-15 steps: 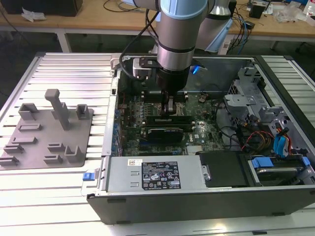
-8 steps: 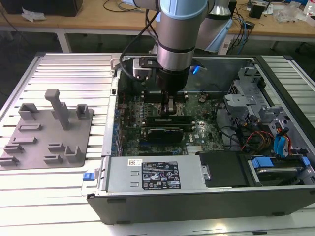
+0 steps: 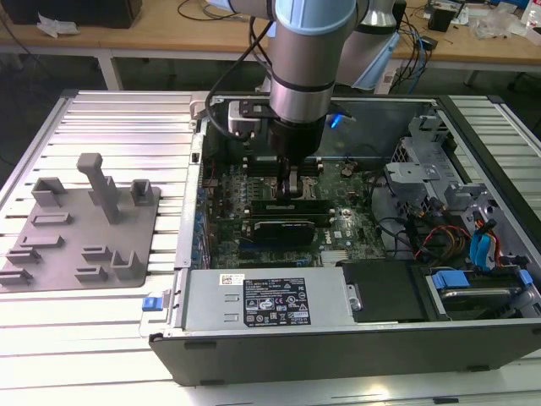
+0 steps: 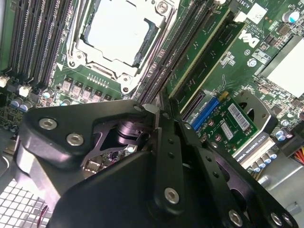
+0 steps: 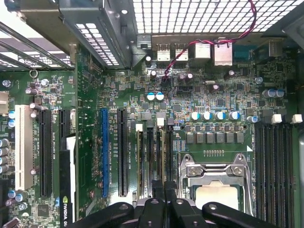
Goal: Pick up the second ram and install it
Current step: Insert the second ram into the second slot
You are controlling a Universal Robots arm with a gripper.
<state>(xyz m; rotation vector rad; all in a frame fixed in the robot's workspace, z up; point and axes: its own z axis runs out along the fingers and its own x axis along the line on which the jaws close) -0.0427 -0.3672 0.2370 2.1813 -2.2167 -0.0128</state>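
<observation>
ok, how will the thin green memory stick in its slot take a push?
The thin green memory stick looks like a flat rigid board, so likely stiff. So thin, probably light. Standing on edge, a sideways shove may crack it.

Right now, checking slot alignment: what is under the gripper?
Memory slots beside the CPU socket run under the gripper. It covers the stretch directly beneath, so anything seated there cannot be seen.
</observation>
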